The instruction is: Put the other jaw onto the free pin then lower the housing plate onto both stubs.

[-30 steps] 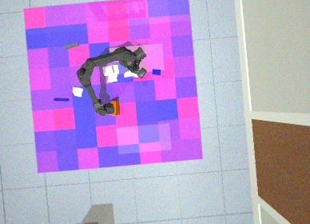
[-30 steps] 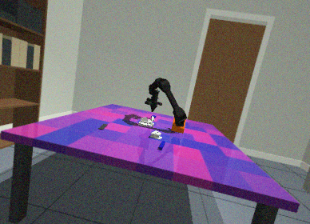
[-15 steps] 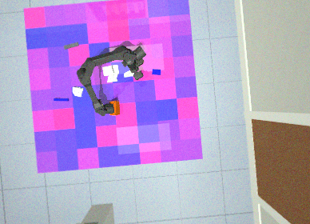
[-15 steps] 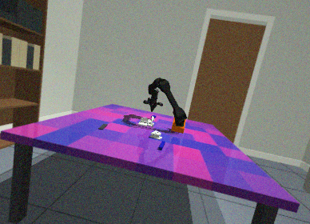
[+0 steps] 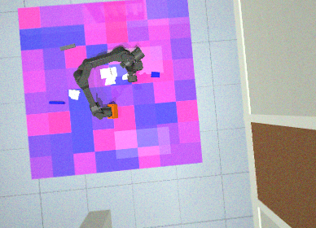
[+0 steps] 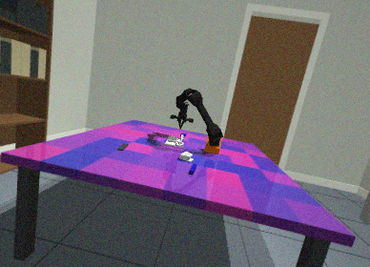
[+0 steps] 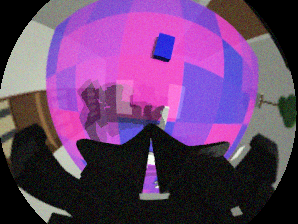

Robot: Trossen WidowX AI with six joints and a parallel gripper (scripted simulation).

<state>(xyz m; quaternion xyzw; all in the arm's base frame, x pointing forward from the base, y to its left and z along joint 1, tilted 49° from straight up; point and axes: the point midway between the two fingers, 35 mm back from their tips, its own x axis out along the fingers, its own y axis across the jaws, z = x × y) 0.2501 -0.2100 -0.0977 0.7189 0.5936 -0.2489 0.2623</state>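
Observation:
My gripper (image 5: 137, 66) (image 6: 181, 127) (image 7: 150, 125) is shut and empty, pointing down above the table beside the white parts. A cluster of white parts (image 5: 108, 75) (image 6: 173, 140) lies near the middle of the table. A smaller white part (image 5: 125, 76) (image 6: 179, 142) (image 7: 165, 115) lies at its side close to the gripper, partly hidden by the arm from above and by the fingers in the wrist view. Another white piece (image 5: 74, 94) (image 6: 186, 156) lies apart. The jaws, pins, gear teeth and housing plate are too small to tell apart.
A blue block (image 5: 155, 74) (image 7: 164, 47) lies beyond the gripper. A blue bar (image 5: 57, 103) (image 6: 193, 169) and a grey bar (image 5: 68, 47) (image 6: 123, 147) lie farther out. The arm's orange base (image 5: 115, 111) (image 6: 213, 146) stands on the patchwork table.

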